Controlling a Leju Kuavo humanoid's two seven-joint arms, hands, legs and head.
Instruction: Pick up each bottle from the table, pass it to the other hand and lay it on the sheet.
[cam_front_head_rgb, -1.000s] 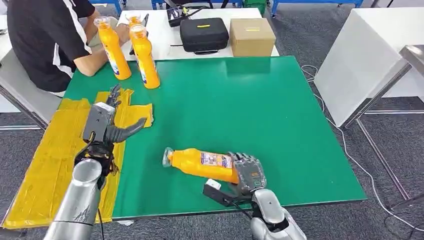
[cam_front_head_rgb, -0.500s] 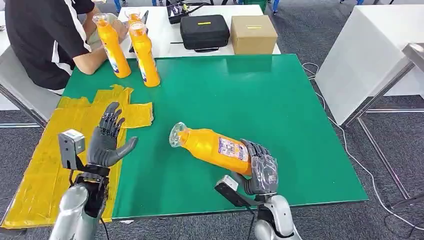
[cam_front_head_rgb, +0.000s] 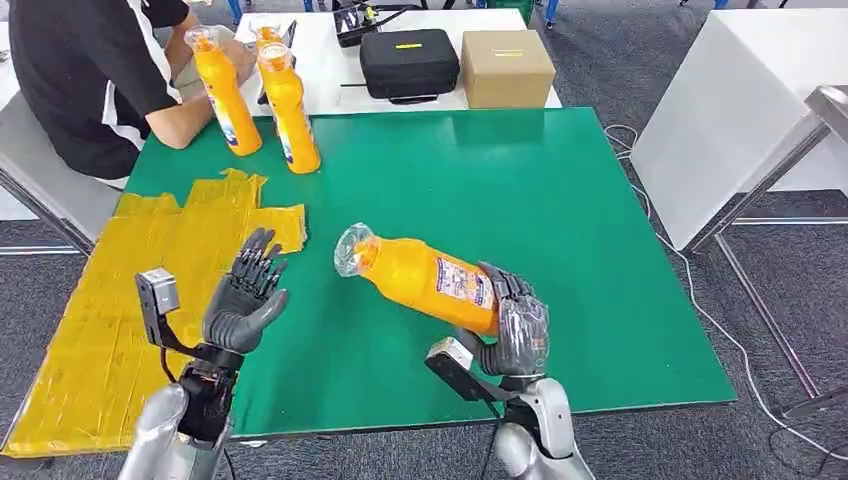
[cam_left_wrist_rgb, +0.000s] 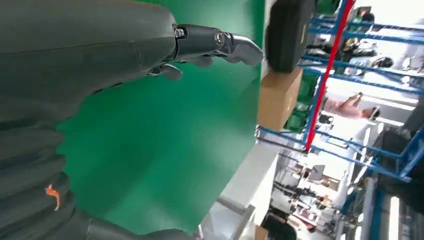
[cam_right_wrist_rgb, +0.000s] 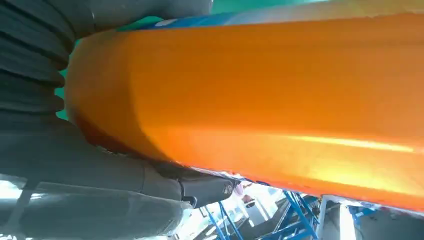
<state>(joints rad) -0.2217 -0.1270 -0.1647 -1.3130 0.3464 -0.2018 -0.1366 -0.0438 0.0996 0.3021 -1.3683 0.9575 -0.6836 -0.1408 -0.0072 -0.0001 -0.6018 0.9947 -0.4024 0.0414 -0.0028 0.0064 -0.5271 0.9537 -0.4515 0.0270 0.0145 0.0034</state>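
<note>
Right hand (cam_front_head_rgb: 518, 335): sitting at about 5 o'clock on the green table (cam_front_head_rgb: 560, 210); its fingers (cam_front_head_rgb: 505, 290) are wrapping around the base end of the held bottle (cam_front_head_rgb: 425, 280), grasping it firmly. In the right wrist view the hand (cam_right_wrist_rgb: 75, 165) is pressing against the orange body (cam_right_wrist_rgb: 260, 100).
Held bottle: orange, with a printed label; it is hanging clear of the table surface, tilting, with the capped neck pointing toward 10 o'clock and the base in the right hand.
Left hand (cam_front_head_rgb: 245, 300): hovering at about 7 o'clock, over the edge where the sheet meets the green surface; palm turning toward the held bottle, fingers (cam_front_head_rgb: 262, 262) released and spreading, holding nothing. In the left wrist view the hand (cam_left_wrist_rgb: 90, 55) is showing an outstretched fingertip above the green surface.
Yellow sheet (cam_front_head_rgb: 110, 300): lying crumpled along the table's side from 7 to 10 o'clock.
Standing bottles (cam_front_head_rgb: 288, 110): three orange ones are standing upright at about 11 o'clock, just beside each other.
Person (cam_front_head_rgb: 90, 70): sitting at 11 o'clock, dark shirt, one hand resting at the farthest standing bottle.
Black case (cam_front_head_rgb: 408, 65): lying at 12 o'clock on a white table beyond.
Cardboard box (cam_front_head_rgb: 507, 68): sitting just beside the black case.
</note>
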